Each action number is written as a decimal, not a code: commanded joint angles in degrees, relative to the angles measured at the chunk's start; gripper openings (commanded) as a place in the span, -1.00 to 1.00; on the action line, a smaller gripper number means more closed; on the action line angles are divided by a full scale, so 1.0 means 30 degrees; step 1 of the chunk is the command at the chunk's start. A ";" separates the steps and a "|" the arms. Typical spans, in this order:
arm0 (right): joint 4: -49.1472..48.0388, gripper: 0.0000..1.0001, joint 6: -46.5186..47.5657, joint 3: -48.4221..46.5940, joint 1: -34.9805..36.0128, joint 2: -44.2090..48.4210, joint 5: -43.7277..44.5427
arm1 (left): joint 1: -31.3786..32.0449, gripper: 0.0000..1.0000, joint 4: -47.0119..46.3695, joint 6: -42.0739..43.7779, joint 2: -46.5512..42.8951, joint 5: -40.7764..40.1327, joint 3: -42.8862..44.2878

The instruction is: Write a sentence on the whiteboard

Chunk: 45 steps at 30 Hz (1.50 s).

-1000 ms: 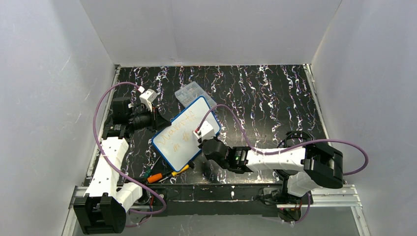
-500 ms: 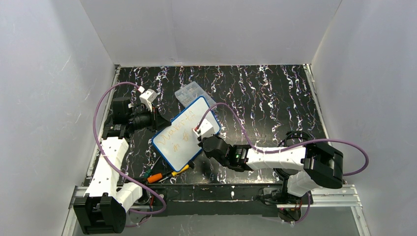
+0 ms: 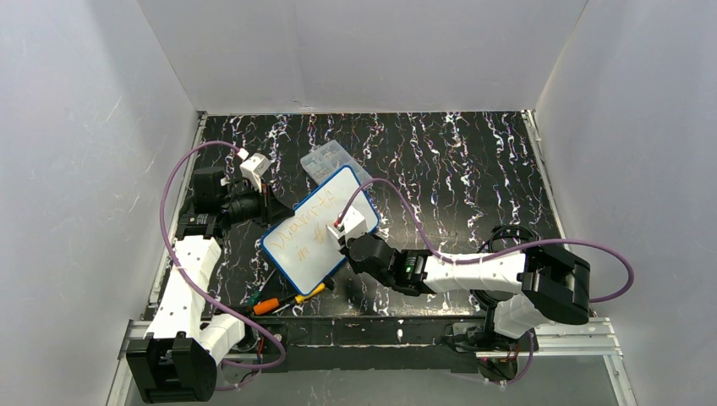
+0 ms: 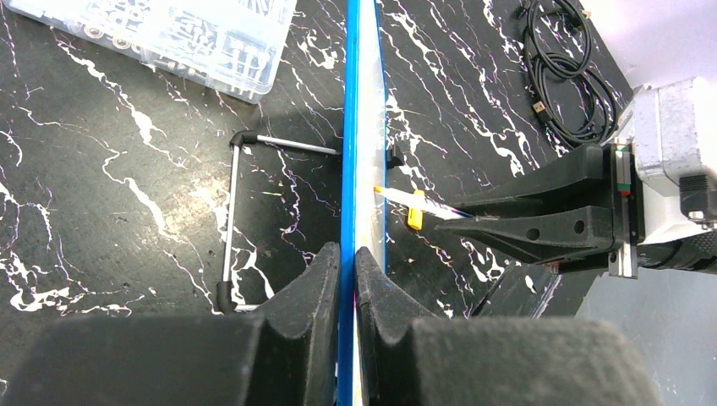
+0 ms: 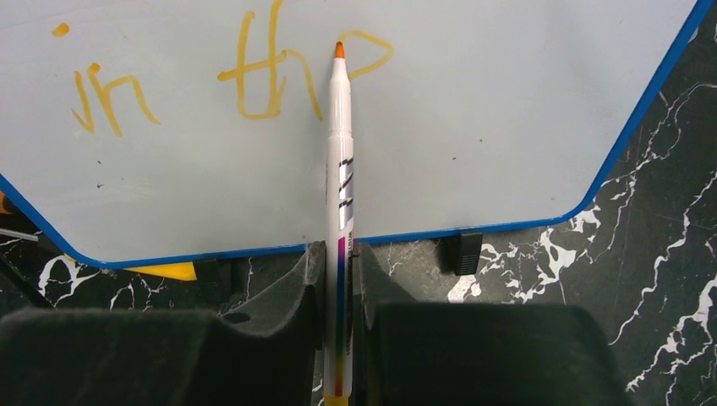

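Observation:
The whiteboard (image 3: pixel 317 228), white with a thin blue rim, stands tilted on the black marbled table. My left gripper (image 4: pixel 347 262) is shut on its blue edge (image 4: pixel 355 127). My right gripper (image 5: pixel 338 258) is shut on a white marker (image 5: pixel 340 194) with an orange tip. The tip touches the board at the end of the sentence (image 5: pixel 245 76), which reads "in th" followed by a part-formed letter in orange. An upper line of orange lettering (image 3: pixel 309 227) shows in the top view. The right gripper (image 3: pixel 342 244) is at the board's right lower side.
A clear compartment box (image 3: pixel 331 161) with small parts lies behind the board, also in the left wrist view (image 4: pixel 169 34). Orange and yellow tools (image 3: pixel 287 299) lie near the front edge. A coiled black cable (image 3: pixel 507 237) lies to the right. A metal stand rod (image 4: pixel 232 220) lies behind the board.
My right gripper has moved slightly left and up along the board with the marker. The left arm and board have not moved.

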<state>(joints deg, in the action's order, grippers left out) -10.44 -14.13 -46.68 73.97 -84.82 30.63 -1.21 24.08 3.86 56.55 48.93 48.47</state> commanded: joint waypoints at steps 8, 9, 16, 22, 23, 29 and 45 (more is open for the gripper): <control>0.0471 -0.97 -0.1209 0.0735 0.0332 0.0266 -0.0305 | 0.0130 -1.00 0.0411 0.0051 -0.0439 0.0742 -0.0072; 0.0543 -0.97 -0.1201 0.0709 0.0332 0.0228 -0.0198 | 0.0114 -1.00 0.0387 0.0042 -0.0440 0.0742 -0.0072; 0.1663 -0.97 -0.1554 0.0105 0.0304 -0.0109 0.1302 | 0.0128 -1.00 0.0398 0.0042 -0.0438 0.0742 -0.0072; 0.1516 -0.97 -0.1592 -0.0154 0.0188 -0.0174 0.1305 | 0.0127 -1.00 0.0402 0.0051 -0.0446 0.0742 -0.0072; 0.1516 -0.97 -0.1556 -0.0193 0.0186 -0.0161 0.1288 | 0.0121 -1.00 0.0389 0.0038 -0.0452 0.0742 -0.0072; 0.1047 -0.97 -0.1302 0.0352 0.0005 0.1568 0.1705 | 0.0117 -1.00 0.0387 0.0061 -0.0482 0.0713 -0.0072; -0.0055 -0.97 0.0215 0.0414 -0.3125 0.1638 -0.1747 | 0.0129 -1.00 0.0384 0.0079 -0.0340 0.0683 -0.0054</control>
<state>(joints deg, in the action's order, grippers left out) -7.18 -15.14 -45.10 64.77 -79.94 27.53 -1.21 24.10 3.84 56.51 49.01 48.47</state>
